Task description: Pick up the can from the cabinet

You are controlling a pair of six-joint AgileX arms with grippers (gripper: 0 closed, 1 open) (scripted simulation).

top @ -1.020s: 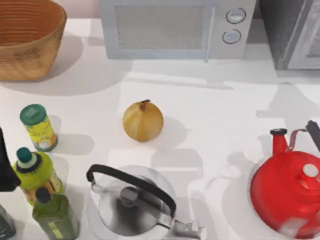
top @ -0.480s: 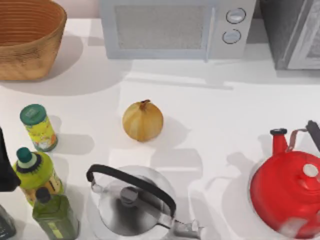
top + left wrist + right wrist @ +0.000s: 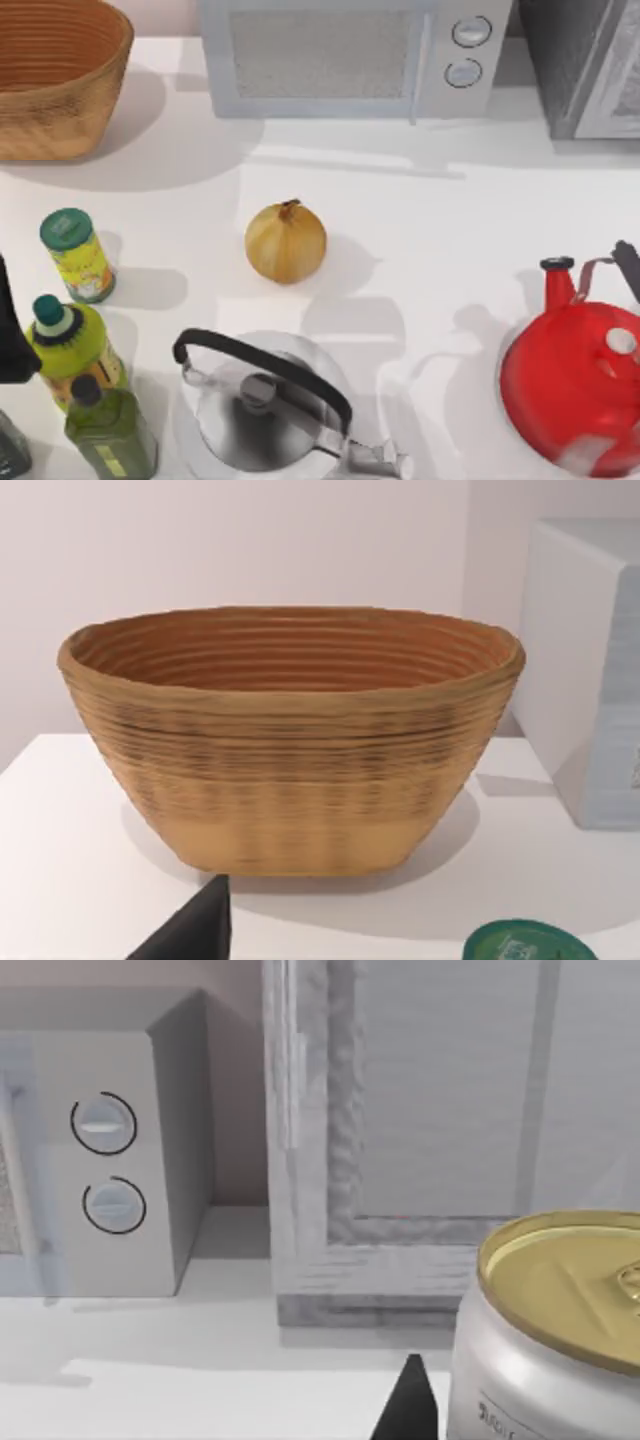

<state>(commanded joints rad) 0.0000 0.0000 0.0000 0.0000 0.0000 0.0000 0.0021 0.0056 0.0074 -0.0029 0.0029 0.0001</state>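
can (image 3: 560, 1330): close under the right wrist, beside the cabinet (image 3: 400, 1130).
right pincer: state can't be told.
tip: lift straight, slowly.

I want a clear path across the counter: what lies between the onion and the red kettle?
In the top view, bare white counter: nothing stands between the onion and the red kettle. The silver kettle sits nearer the camera, off that line.
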